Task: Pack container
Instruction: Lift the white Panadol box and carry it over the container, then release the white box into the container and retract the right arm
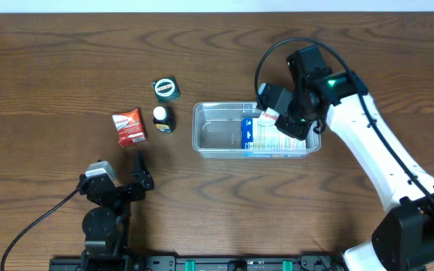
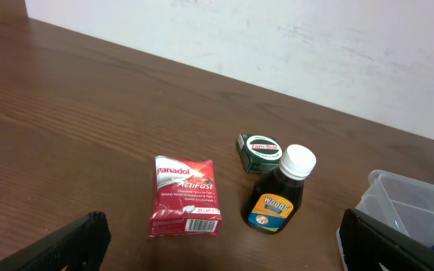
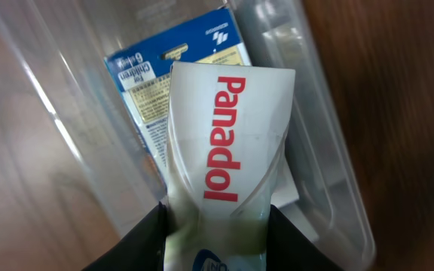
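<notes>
The clear plastic container (image 1: 215,134) sits mid-table and holds a blue and white box (image 1: 266,140) in its right half. My right gripper (image 1: 276,119) is shut on a white Panadol box (image 3: 224,150) and holds it over the container's right part (image 3: 319,150), above the blue and white box (image 3: 157,75). My left gripper (image 2: 217,248) is open and empty, held up near the table's front left. Ahead of it lie a red Panadol ActiFast box (image 2: 185,196), a dark Woods bottle with a white cap (image 2: 281,198) and a small green box (image 2: 258,150).
In the overhead view the red box (image 1: 129,126), the bottle (image 1: 161,118) and the green box (image 1: 166,89) lie left of the container. The container's corner shows at the right in the left wrist view (image 2: 409,199). A black cable (image 1: 36,222) trails off front left.
</notes>
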